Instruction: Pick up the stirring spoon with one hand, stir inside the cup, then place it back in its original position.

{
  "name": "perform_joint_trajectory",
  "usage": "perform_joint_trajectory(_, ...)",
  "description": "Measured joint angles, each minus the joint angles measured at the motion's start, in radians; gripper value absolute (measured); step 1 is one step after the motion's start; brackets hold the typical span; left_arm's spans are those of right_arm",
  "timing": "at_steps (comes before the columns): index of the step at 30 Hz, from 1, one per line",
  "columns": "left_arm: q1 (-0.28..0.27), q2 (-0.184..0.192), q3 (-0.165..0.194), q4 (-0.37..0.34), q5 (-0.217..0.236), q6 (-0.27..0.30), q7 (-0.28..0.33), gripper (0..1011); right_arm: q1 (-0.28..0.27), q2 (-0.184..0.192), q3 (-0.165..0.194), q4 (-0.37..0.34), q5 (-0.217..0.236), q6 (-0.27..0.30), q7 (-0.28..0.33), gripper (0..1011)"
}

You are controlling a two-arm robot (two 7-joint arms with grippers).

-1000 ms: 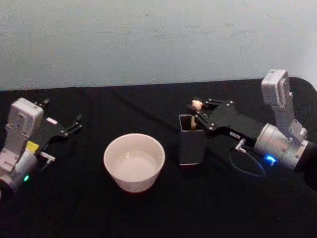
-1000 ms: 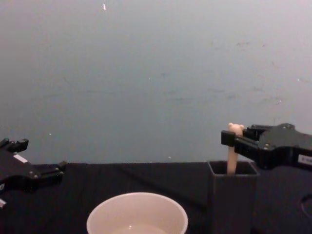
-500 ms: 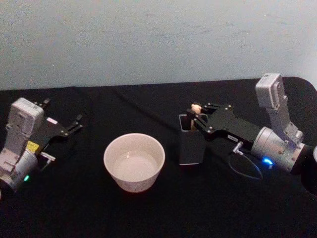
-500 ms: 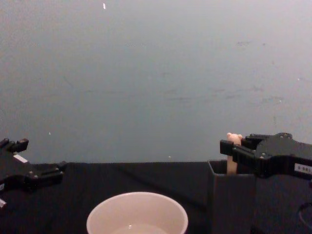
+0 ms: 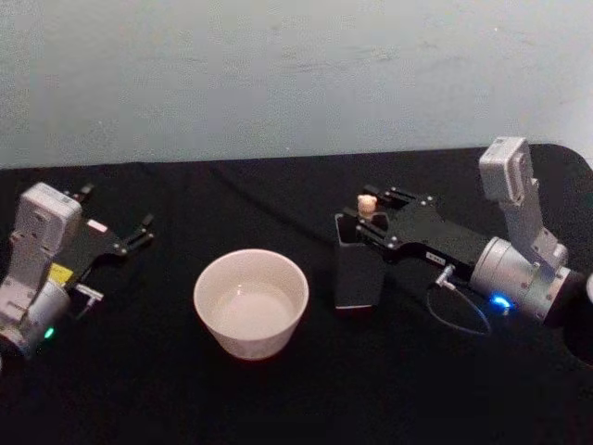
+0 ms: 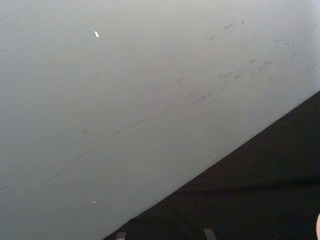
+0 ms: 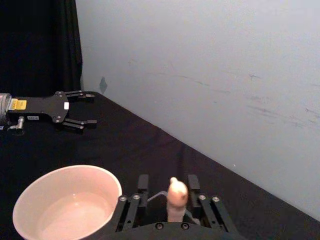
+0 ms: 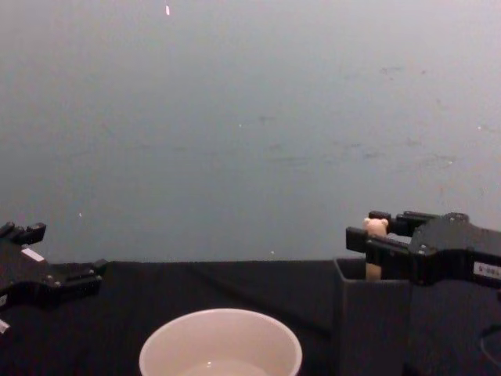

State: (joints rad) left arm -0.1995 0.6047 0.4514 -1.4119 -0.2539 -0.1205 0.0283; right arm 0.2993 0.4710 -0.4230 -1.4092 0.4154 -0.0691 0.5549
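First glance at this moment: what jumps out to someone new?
The right gripper, open around the spoon's bear-head knob, which sticks up from the dark holder right of centre. Next, the wide cream cup mid-table, left of the holder. The left gripper hangs open at the far left, idle.

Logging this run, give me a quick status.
Right gripper open around stirring spoon, which stands in the holder. Left gripper open, parked left. Cup nearby, nothing blocking.
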Motion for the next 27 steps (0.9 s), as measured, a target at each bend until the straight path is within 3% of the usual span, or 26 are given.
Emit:
perform_joint_trajectory(7, 0.000, 0.000, 0.000, 0.000, 0.000, 0.000, 0.000, 1001, 0.000, 0.001, 0.001, -0.001, 0.001, 0.000, 0.001, 682)
perform_joint_trajectory(9, 0.000, 0.000, 0.000, 0.000, 0.000, 0.000, 0.000, 1001, 0.000, 0.001, 0.001, -0.001, 0.001, -0.001, 0.001, 711)
perform_joint_trajectory(10, 0.000, 0.000, 0.000, 0.000, 0.000, 0.000, 0.000, 1001, 0.000, 0.001, 0.001, -0.001, 0.001, -0.001, 0.001, 776)
perform_joint_trajectory(19, 0.000, 0.000, 0.000, 0.000, 0.000, 0.000, 0.000, 1001, 0.000, 0.001, 0.001, -0.001, 0.002, -0.001, 0.002, 1002)
perform_joint_trajectory(27, 0.000, 0.000, 0.000, 0.000, 0.000, 0.000, 0.000, 1001, 0.001, -0.002, 0.014, -0.008, 0.002, -0.023, -0.003, 1002)
